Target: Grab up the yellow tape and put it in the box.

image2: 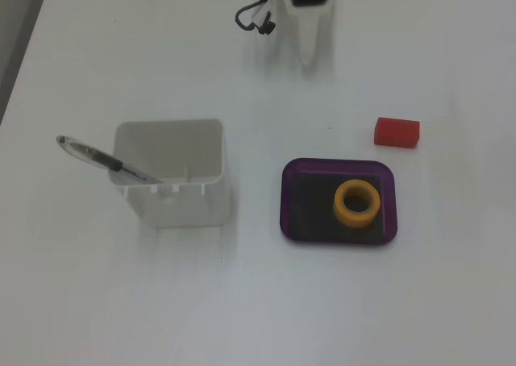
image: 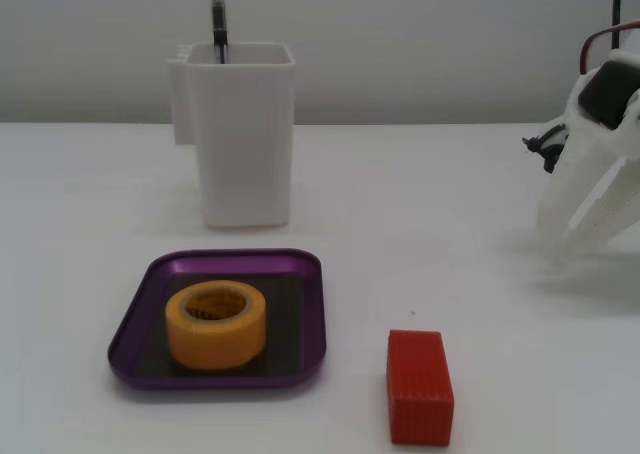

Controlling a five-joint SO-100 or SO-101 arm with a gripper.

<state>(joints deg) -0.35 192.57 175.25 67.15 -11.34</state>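
Looks done: tape sits flat in the box, tool parked well away, it's released.

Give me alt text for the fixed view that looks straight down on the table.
A thick roll of yellow tape lies flat inside a shallow metallic purple tray on a white table. To the tray's left stands a tall white plastic container holding a pen; a small red block lies above right, and the white robot gripper points down from the top edge.
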